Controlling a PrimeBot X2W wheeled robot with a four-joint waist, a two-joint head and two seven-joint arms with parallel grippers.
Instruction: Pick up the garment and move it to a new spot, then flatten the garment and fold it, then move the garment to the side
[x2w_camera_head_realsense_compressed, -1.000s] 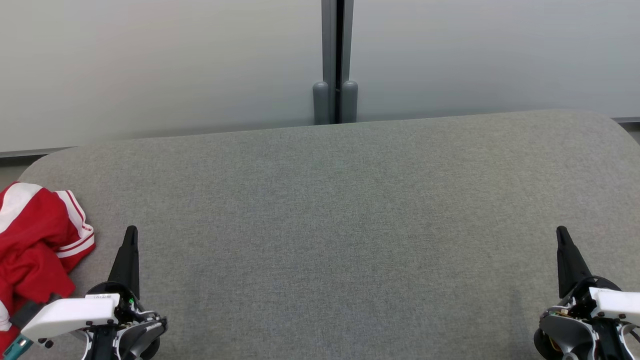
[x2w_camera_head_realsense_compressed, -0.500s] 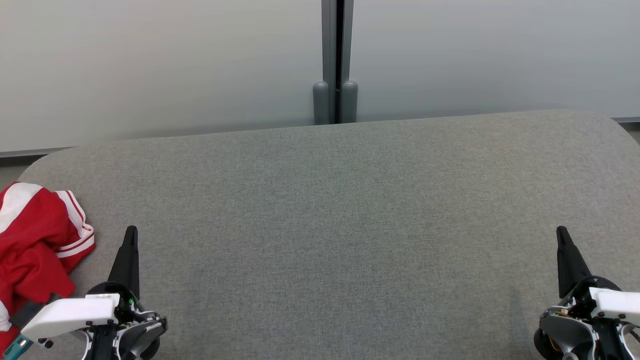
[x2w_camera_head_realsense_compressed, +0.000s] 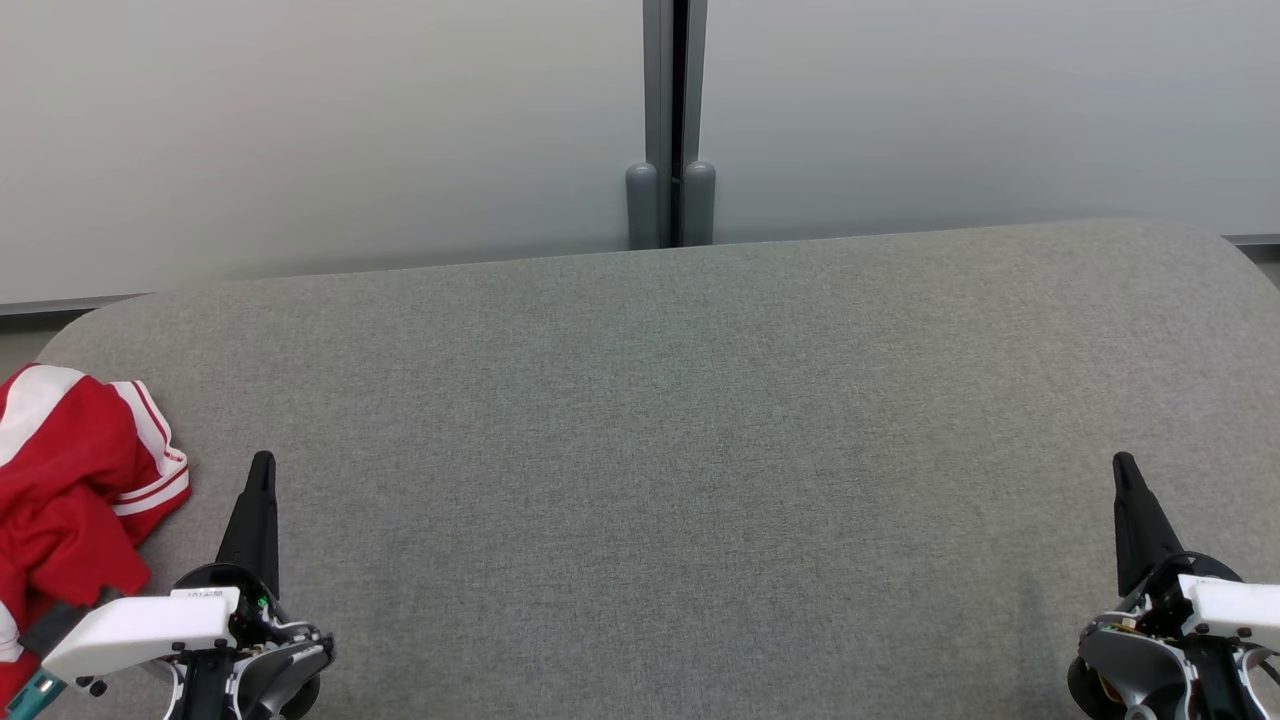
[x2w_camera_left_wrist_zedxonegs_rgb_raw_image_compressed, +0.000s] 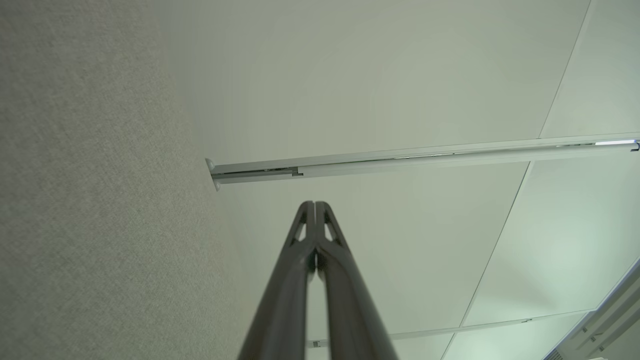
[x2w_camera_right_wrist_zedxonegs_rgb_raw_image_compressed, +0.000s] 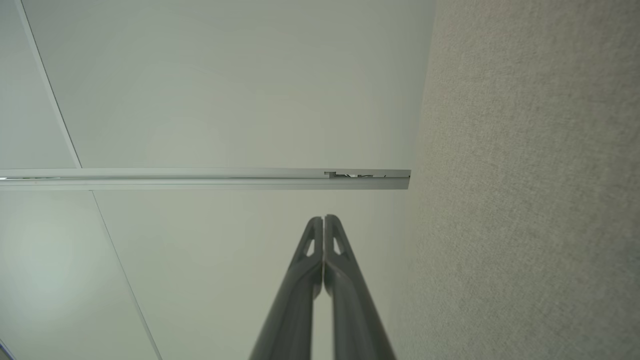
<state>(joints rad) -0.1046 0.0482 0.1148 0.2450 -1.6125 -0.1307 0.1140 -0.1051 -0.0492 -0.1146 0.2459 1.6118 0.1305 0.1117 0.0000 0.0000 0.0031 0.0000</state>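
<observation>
The garment (x2w_camera_head_realsense_compressed: 70, 480) is red with white stripes and lies crumpled at the left edge of the grey fabric surface (x2w_camera_head_realsense_compressed: 660, 450), partly cut off by the head view's border. My left gripper (x2w_camera_head_realsense_compressed: 262, 462) stands just right of it, shut and empty, its fingers pressed together (x2w_camera_left_wrist_zedxonegs_rgb_raw_image_compressed: 315, 207). Far across at the lower right, my right gripper (x2w_camera_head_realsense_compressed: 1122, 462) is also shut with nothing in it, tips touching (x2w_camera_right_wrist_zedxonegs_rgb_raw_image_compressed: 323, 220). Both point toward the back wall.
A pale panelled wall (x2w_camera_head_realsense_compressed: 350, 130) runs behind the surface, with a grey vertical post (x2w_camera_head_realsense_compressed: 671, 120) at its middle. The surface's rounded back corners sit at the far left and far right.
</observation>
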